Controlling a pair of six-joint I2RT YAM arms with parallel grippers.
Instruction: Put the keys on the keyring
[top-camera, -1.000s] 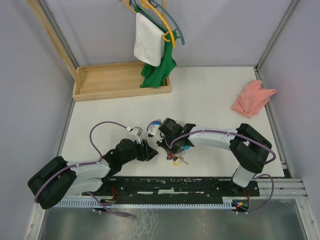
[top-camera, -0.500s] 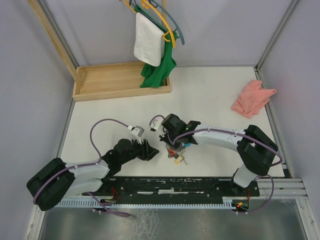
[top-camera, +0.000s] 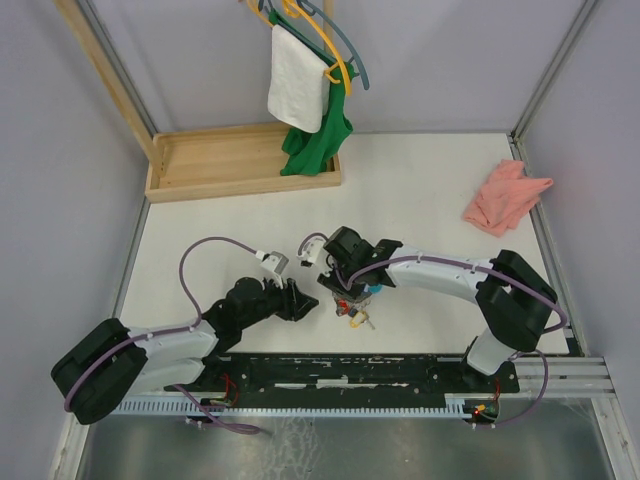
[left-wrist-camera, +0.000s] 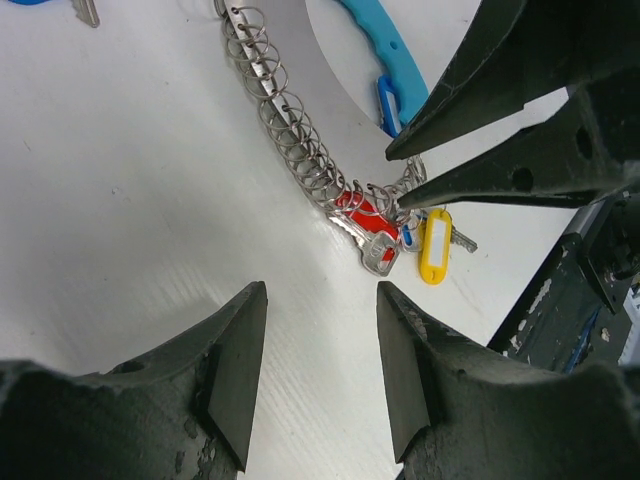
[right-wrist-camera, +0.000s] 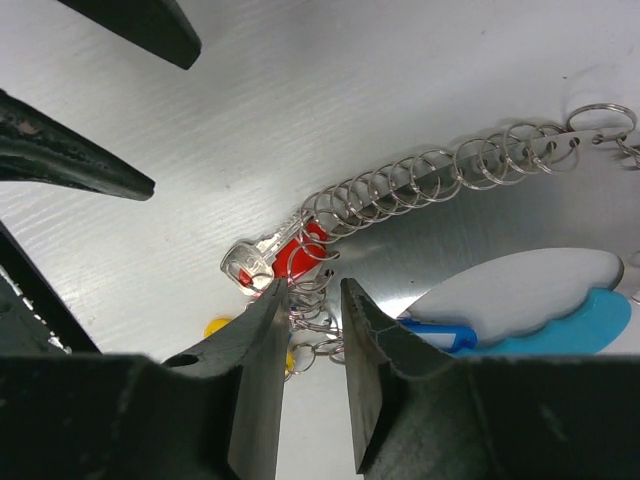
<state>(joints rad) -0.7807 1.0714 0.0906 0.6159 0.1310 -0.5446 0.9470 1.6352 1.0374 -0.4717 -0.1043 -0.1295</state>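
Observation:
A chain of wire keyrings lies on the white table, ending in a cluster of small rings. The red-headed key sits at that cluster beside a silver key. My right gripper hangs open just over the small rings, its fingertips straddling them, the left tip by the silver key. My left gripper is open and empty a short way left of the keys. A blue key head peeks in at the left wrist view's top edge.
A yellow tag and a blue tag lie by the cluster, next to a metal plate with a blue handle. At the back stand a wooden tray and hanging clothes; a pink cloth lies far right.
My right arm has moved its elbow slightly outward and the gripper has risen slightly over the key cluster. The left gripper has barely moved.

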